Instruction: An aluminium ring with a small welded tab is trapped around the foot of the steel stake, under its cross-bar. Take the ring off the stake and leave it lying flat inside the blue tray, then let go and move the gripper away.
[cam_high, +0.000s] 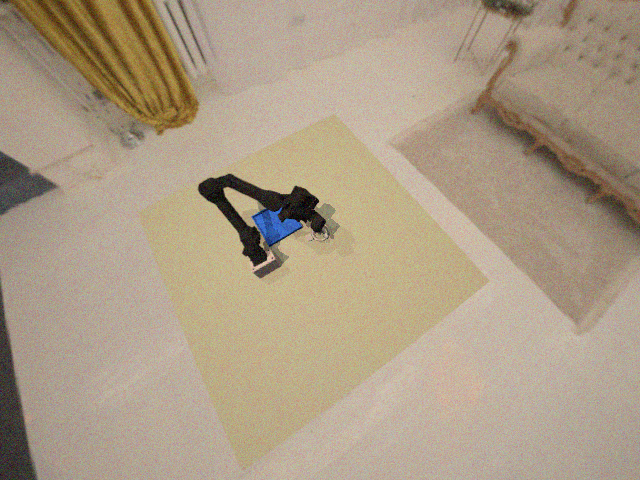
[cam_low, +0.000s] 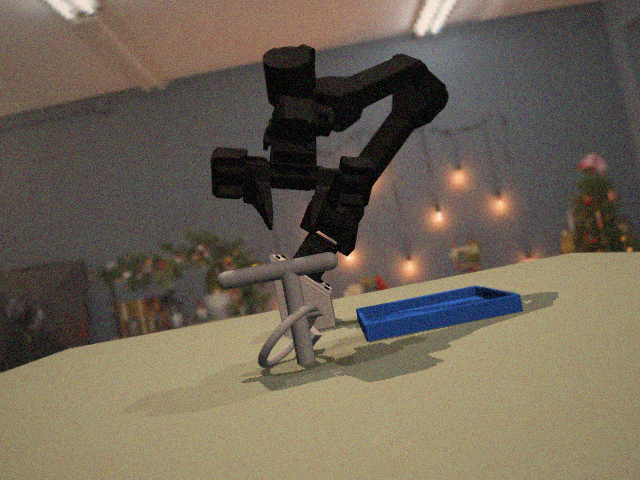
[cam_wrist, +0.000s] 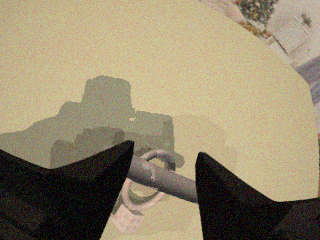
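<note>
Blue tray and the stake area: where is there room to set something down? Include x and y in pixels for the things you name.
The blue rectangular tray (cam_high: 267, 232) (cam_low: 413, 321) shows bare floor inside, though the black arm (cam_high: 250, 191) (cam_low: 379, 77) overhangs part. Crowded: the grey steel T-shaped stake (cam_high: 326, 233) (cam_low: 295, 308) (cam_wrist: 170, 183), with the tilted aluminium ring (cam_high: 321, 240) (cam_low: 265, 351) (cam_wrist: 126, 194) around it, the open pincer (cam_high: 320, 229) (cam_low: 287, 227) (cam_wrist: 166, 152) above.

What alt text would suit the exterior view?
A black robot arm holds its open gripper above a steel stake with a cross-bar; an aluminium ring leans tilted around the stake, under the bar. A blue tray, to the right, has no ring in it.
</note>
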